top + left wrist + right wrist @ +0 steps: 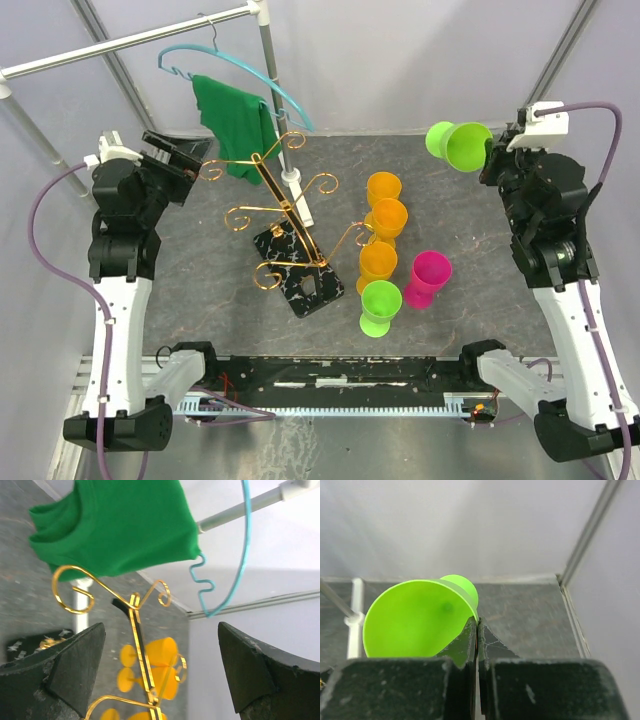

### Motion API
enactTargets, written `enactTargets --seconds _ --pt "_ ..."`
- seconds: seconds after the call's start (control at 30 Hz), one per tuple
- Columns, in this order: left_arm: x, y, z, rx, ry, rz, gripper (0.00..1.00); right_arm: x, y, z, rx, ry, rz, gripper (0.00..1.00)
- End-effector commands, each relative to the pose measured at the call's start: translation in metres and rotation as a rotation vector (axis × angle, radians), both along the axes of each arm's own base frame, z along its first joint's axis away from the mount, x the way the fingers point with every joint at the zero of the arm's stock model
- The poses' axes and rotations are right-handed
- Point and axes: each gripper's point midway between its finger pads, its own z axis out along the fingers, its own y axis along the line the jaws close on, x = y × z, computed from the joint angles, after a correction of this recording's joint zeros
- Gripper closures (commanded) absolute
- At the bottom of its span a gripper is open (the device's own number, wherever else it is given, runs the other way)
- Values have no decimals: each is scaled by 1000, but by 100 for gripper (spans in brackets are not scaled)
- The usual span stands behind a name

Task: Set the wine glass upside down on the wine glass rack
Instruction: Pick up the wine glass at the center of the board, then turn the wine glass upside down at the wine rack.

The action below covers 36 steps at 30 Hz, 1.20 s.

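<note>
The step in hand looks like the carry. The right gripper (497,150), in the upper right of the top view, has its fingers pressed together on the rim of the lime wine glass (462,145). It pinches the thin bowl wall at one edge, as the right wrist view shows. There the bowl (415,617) fills the lower left, mouth toward the camera and foot pointing away. The glass lies on its side, apparently held up off the tabletop (470,240), and well apart from the wine glass rack (290,215). The rack stands left of centre on its black marbled base, with no glass on any of its gold scroll arms.

The left gripper (175,155) sits at the upper left with its fingers spread wide, holding nothing. Its wrist view looks past those fingers at the rack's upper curls.

The next move calls for carrying the glass leftward across the frame. It must clear the orange glasses (385,215), the pink one (428,275) and the second green one (380,305), which stand between. The wrist must then turn so the bowl hangs down, and the stem must be fed into a curl so the foot rests on it. The rim pinch looks slight for that turn, so a slow rotation seems wise.
</note>
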Motion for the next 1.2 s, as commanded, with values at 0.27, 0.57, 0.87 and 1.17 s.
enactTargets --seconds 0.27,0.57,0.87,1.17 --pt "-20 -28 74 -474 -84 -81 1 -14 84 96 25 -368 304 99" --pt "-22 -41 91 -634 -107 -169 3 -44 179 119 -159 -554 447 99" --pt "-25 -43 79 -700 -78 -170 12 -77 281 117 -296 -694 509 99" --pt "-33 -47 65 -729 -56 -190 23 -83 344 108 -305 -749 535 99"
